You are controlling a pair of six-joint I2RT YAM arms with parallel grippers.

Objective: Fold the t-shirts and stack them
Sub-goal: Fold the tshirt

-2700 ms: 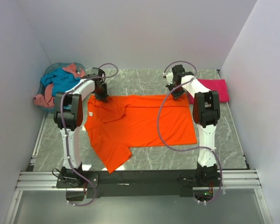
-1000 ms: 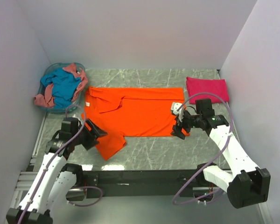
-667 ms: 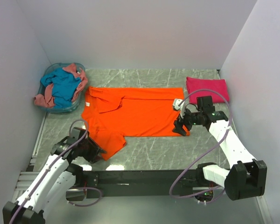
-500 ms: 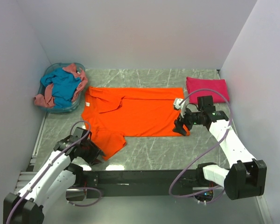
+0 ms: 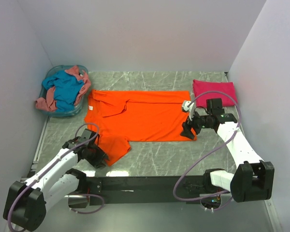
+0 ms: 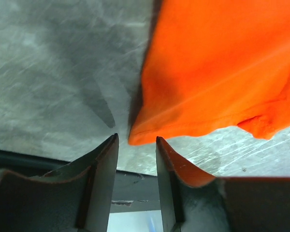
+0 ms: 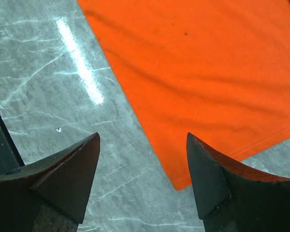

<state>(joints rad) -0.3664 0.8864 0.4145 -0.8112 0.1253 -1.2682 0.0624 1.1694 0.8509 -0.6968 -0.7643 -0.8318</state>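
The bright orange t-shirt (image 5: 142, 118) lies spread flat across the middle of the grey marbled table (image 5: 159, 154). Its collar end is to the left, its straight hem to the right, and one short sleeve (image 5: 113, 147) juts toward the near edge. We see the cloth mostly smooth, with a slanted fold near the collar and a small dark speck visible in the right wrist view.

The folded magenta-pink t-shirt (image 5: 214, 92) rests at the far right, just beyond the orange hem. The teal-blue t-shirt (image 5: 65, 87) and the salmon-pink t-shirt (image 5: 43, 102) sit heaped in the pale blue basket (image 5: 52, 72) at the far left.

The left gripper (image 5: 97, 157) is low at the sleeve's near hem. Its fingers (image 6: 104, 164) are narrowly parted, and the sleeve's corner sits right at the gap (nothing is pinched that we can make out). The right gripper (image 5: 188, 130) hangs over the near right corner of the hem, spread wide and holding nothing.

Compared with a second ago, the left gripper has swung from the sleeve's left side round to its near end. The right gripper has barely shifted, and the shirt lies as it did. Nearly three seconds back, both grippers were at the shirt's far edge and the garment lay nearer the arms' bases.
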